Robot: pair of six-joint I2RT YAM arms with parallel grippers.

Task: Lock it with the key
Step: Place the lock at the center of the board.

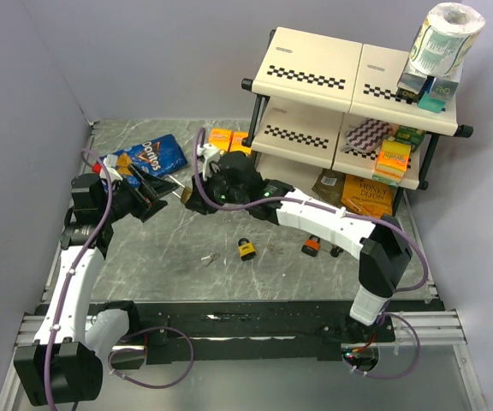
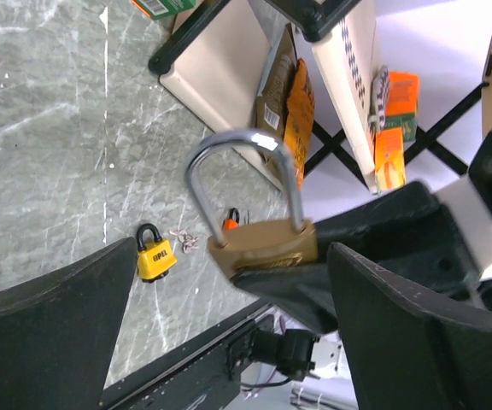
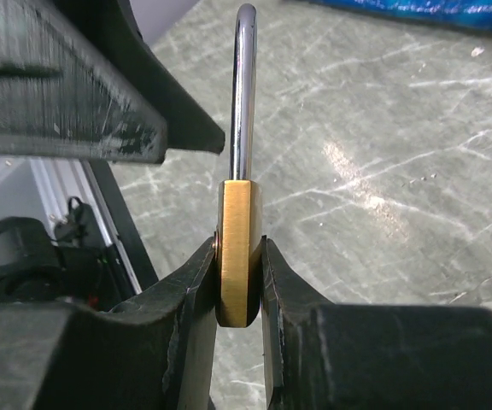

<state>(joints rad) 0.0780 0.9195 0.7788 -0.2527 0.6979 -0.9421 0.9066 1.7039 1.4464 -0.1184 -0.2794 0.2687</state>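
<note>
The right gripper (image 3: 238,256) clamps its fingers on the flat sides of the brass padlock (image 3: 237,226), held above the bench (image 3: 383,171). Smooth metal could pivot or slip in that narrow pinch if the left gripper (image 2: 229,256), fingers apart around it, nudges the polished, rounded shackle (image 3: 244,94). The small key (image 1: 215,258) lies on the marbled bench.

A brass lock (image 2: 263,246) is held on its side, shackle (image 2: 229,145) toward the left gripper, its body clamped in the right gripper (image 2: 280,278). The left gripper (image 2: 234,256) is spread wide on either side of it, apart from it. On the bench (image 2: 41,128), toward the near edge, a yellow lock (image 2: 155,259) is seen, with what may be keys (image 2: 184,242) just beside it and an orange lock (image 2: 231,222) beyond.
</note>
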